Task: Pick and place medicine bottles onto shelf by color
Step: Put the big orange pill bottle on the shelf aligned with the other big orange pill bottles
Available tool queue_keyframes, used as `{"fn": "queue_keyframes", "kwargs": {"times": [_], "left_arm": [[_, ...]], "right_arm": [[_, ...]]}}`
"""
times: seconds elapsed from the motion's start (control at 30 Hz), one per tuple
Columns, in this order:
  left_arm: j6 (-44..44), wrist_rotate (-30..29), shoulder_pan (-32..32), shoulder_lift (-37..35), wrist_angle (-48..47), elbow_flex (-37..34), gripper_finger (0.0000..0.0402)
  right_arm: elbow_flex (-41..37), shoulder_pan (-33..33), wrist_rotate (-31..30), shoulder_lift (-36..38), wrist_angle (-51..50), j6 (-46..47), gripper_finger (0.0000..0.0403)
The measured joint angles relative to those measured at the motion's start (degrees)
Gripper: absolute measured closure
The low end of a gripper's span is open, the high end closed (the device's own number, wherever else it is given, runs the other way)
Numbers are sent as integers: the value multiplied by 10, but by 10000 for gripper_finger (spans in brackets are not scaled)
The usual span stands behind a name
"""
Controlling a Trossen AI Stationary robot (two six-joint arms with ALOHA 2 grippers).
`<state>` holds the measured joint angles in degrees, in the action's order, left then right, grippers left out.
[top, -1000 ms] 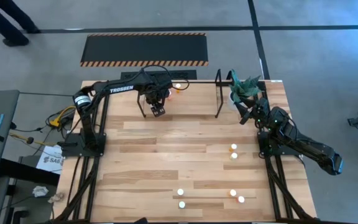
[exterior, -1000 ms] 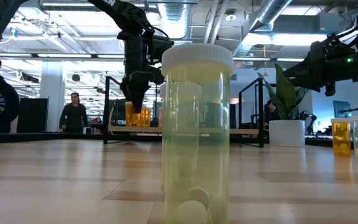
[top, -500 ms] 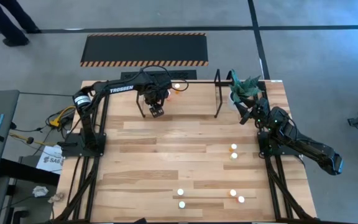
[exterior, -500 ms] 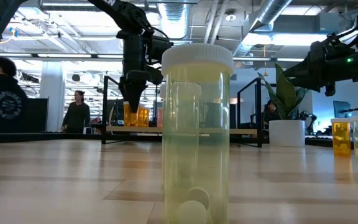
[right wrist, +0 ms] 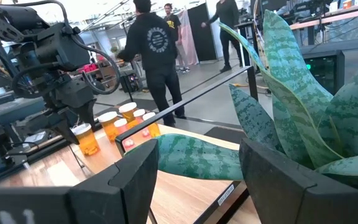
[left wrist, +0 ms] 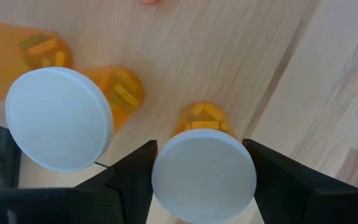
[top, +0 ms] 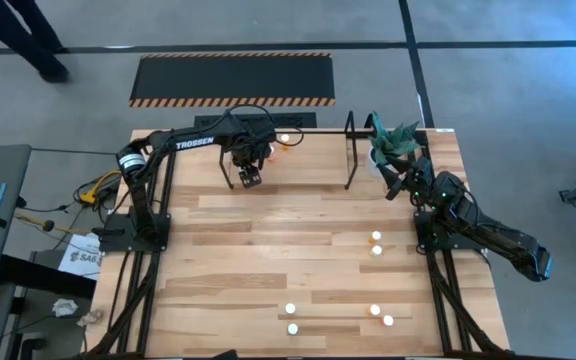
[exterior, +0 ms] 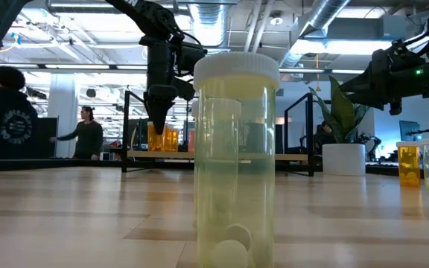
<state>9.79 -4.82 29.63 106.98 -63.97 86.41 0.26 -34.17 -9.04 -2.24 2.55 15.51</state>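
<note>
**Left pincer at the shelf, orange bottle between its fingers**

Open workshop floor behind; light wooden slatted worktop (top: 268, 250) carries everything.

Orange medicine bottle with a round white cap (left wrist: 204, 176): stands upright on the light wood floor of the low black-bar shelf (top: 350, 150), at the shelf's left end, far side of the worktop. Just beside it, two more orange white-capped bottles (left wrist: 58, 118), already in a row. Other white-capped bottles (top: 376, 244) remain out on the worktop, well apart from the shelf; one pale, clear bottle (exterior: 237, 160) stands right before the low camera.

Left pincer (top: 252, 178): hangs over the shelf's left end, fingers part open, one on either side of the white cap. Contact with the cap cannot be confirmed from the wrist view; judged to be at release or just short of it.

Right pincer (top: 396, 182): parked wide apart, empty, beside the green striped-leaf plant in a white pot (top: 393, 143).

Risks, judged:
- If a finger drags the cap on lifting, the bottle tips and knocks its close neighbours down.
- Any sideways drift brings a finger against the nearest neighbour.
- The shelf's upright hoop is close to the arm; a careless exit could clip it.
</note>
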Motion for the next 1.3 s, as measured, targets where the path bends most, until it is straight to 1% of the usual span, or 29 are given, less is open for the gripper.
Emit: {"fn": "queue_keyframes", "kwargs": {"times": [0.4, 0.63, 0.93, 1.07, 1.3], "left_arm": [[-1, 11, 0, 0, -2, 0, 181], [22, -5, -1, 0, -9, 0, 181], [-5, -4, -2, 0, -4, 0, 181], [-10, 15, -2, 0, -3, 0, 175], [-13, 9, -1, 0, -5, 0, 172]], "right_arm": [[0, 0, 0, 0, 0, 0, 154], [0, 0, 0, 0, 0, 0, 154], [0, 0, 0, 0, 0, 0, 154], [0, 0, 0, 0, 0, 0, 154], [0, 0, 0, 0, 0, 0, 154]]}}
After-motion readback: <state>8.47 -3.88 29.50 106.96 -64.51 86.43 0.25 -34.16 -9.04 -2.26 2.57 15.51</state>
